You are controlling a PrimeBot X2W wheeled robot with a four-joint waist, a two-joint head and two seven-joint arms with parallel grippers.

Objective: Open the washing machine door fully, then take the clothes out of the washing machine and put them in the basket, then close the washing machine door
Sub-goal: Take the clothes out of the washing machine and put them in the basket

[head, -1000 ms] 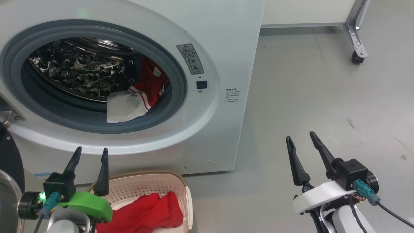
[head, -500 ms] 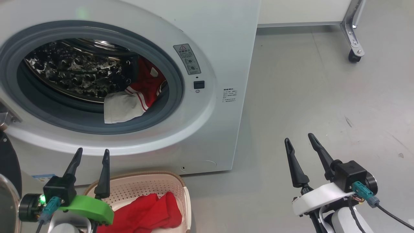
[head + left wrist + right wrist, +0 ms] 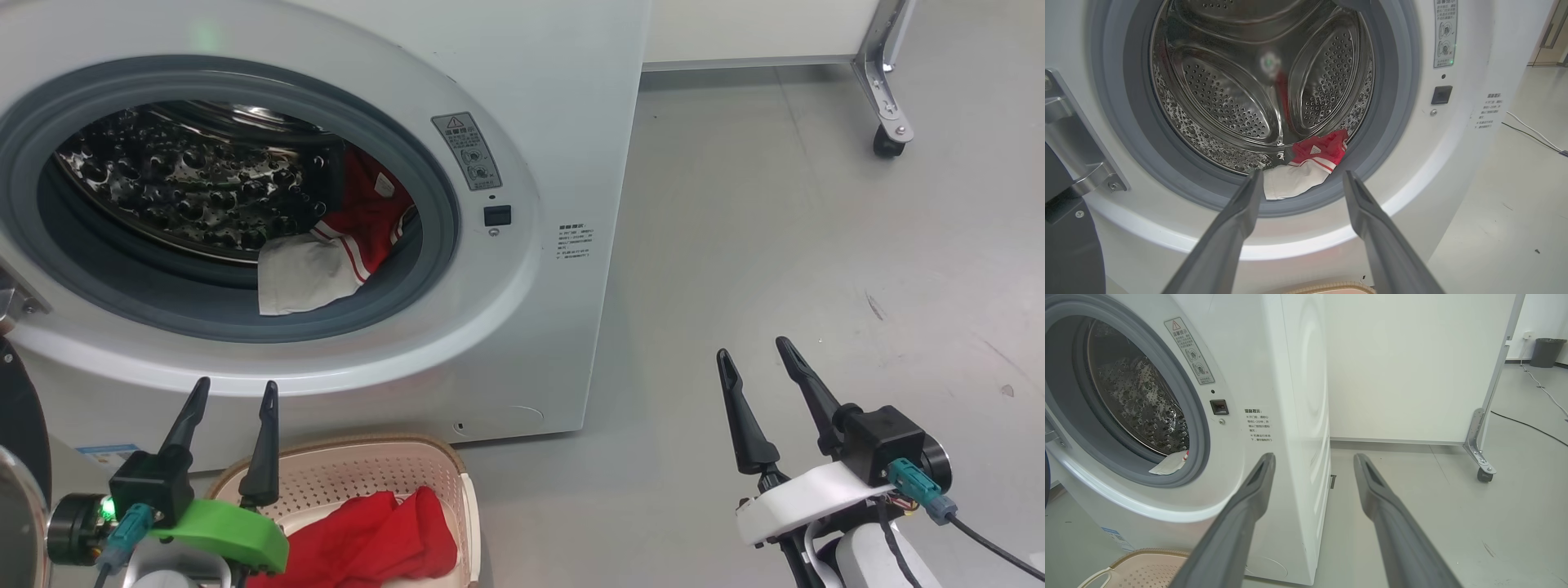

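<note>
1. The red-and-white garment (image 3: 326,261) lay slumped at the lower lip of the drum (image 3: 180,188) in the washing machine (image 3: 571,98), ahead of and above the left gripper (image 3: 235,384)
2. The plain red garment (image 3: 384,531) sat in the basket (image 3: 367,482) just below that gripper, probably parked there to keep transfers short
3. Both grippers stood wide open and empty, the left aimed at the drum, the right gripper (image 3: 753,347) well aside, fingers up over the floor (image 3: 816,204)

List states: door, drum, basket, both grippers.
washing machine door: swung open at the left, only partly in frame
drum: holds a red-and-white garment at the front lip
basket: on the floor below the opening, red garment inside
left gripper: open, empty
right gripper: open, empty, over the floor
</note>
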